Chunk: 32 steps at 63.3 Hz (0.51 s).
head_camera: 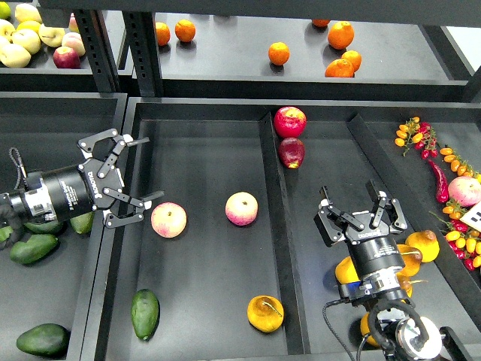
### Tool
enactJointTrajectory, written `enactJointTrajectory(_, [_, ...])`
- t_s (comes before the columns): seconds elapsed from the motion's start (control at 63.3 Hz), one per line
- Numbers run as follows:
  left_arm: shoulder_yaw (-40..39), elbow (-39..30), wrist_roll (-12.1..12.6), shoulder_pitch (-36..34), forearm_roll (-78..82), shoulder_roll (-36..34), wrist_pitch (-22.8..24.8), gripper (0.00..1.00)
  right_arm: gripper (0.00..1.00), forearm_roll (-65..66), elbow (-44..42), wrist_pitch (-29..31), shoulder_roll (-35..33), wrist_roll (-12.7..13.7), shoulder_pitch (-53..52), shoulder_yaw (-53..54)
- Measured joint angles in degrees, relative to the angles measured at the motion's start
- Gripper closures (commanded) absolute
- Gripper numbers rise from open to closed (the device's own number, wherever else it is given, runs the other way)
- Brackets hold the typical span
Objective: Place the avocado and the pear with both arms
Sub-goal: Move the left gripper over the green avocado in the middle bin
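Evidently both fruits of the task still lie in the middle tray (203, 128), and I judge them waiting there to be picked and placed, apart from their like in the side bins; the avocado (145, 313) rests on its long side near the tray's left wall, low in the view, while more dark green avocados (34, 248) sit in the bin to the left, beyond that wall; the pear (265, 313) sits squat near the tray's right divider, stem and brown blotch turned up, with similar yellow-orange fruit (423, 244) heaped in the right bin; two peaches (168, 219) lie between them and higher up, not touching either. The left gripper (134, 170) hangs over the tray's left wall with its fingers spread wide and nothing between them; the avocado lies well below it in the view, clear of the fingers. The right gripper (352, 201) stands in the right bin, fingers likewise spread and holding nothing; the pear lies to its left, across the divider and lower down. From this layout the placing looks yet to be done, both arms still empty.
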<state>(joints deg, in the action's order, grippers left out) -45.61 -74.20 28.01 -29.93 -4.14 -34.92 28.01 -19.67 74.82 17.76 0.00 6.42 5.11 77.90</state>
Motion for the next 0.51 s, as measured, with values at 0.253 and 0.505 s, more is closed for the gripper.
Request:
enactJointTrajectory(0.253, [12.9, -1.0, 0.0, -9.1, -0.2, -4.4, 0.0, 0.00, 0.00, -0.1, 0.0, -0.2, 0.0, 0.0, -0.8, 0.1])
enactJointTrajectory(0.505, [32.7, -1.4, 0.0, -24.0, 0.2, -6.6, 0.0, 0.00, 0.00, -0.5, -0.1, -0.7, 0.0, 0.1, -2.3, 0.1])
